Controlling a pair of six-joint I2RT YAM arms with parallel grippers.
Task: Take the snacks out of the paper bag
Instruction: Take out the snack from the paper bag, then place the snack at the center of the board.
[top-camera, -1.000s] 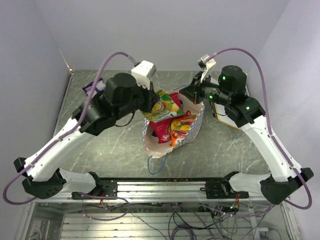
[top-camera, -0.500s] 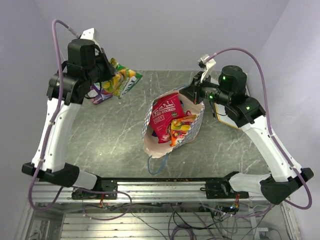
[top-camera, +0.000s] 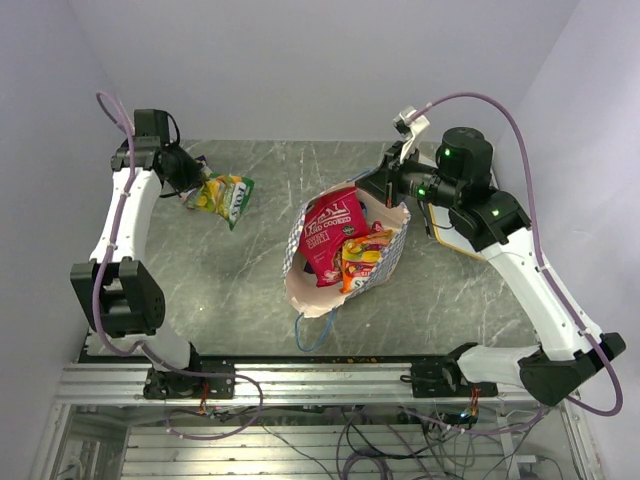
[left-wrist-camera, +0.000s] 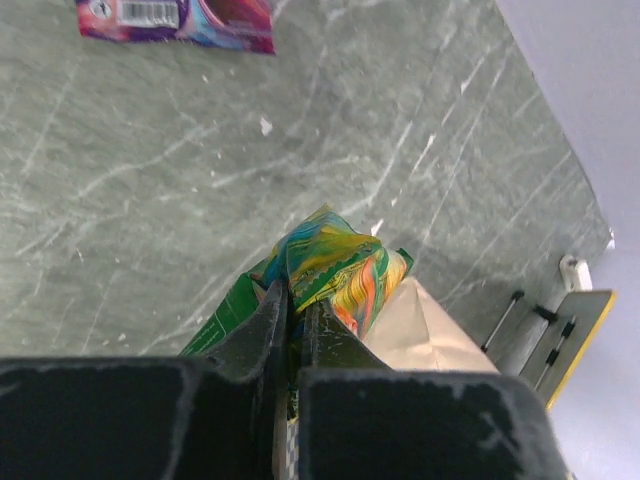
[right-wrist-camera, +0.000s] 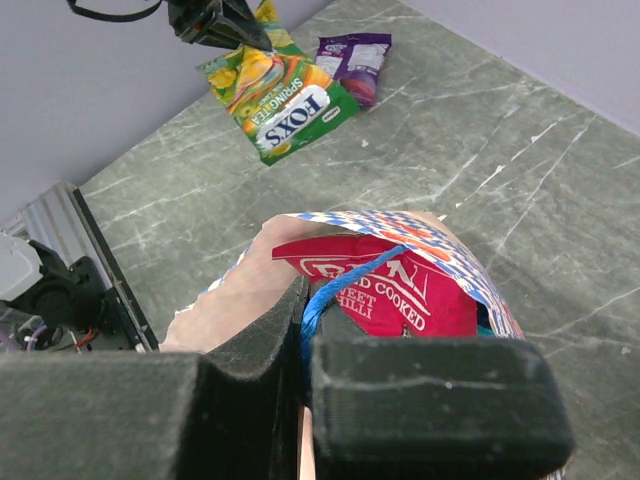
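Pinching a glossy yellow-green snack packet (top-camera: 226, 196), your left gripper (top-camera: 192, 189) hangs well left of the blue-and-white checkered paper bag (top-camera: 298, 290), whose blue string handle (right-wrist-camera: 345, 275) your right gripper (right-wrist-camera: 305, 302) clamps.

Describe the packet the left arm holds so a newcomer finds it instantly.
At the far left corner of the table, well away from the paper bag, the left arm pinches a hanging yellow-green packet in its shut jaws. Its only neighbour, a purple packet, lies flat on the surface.
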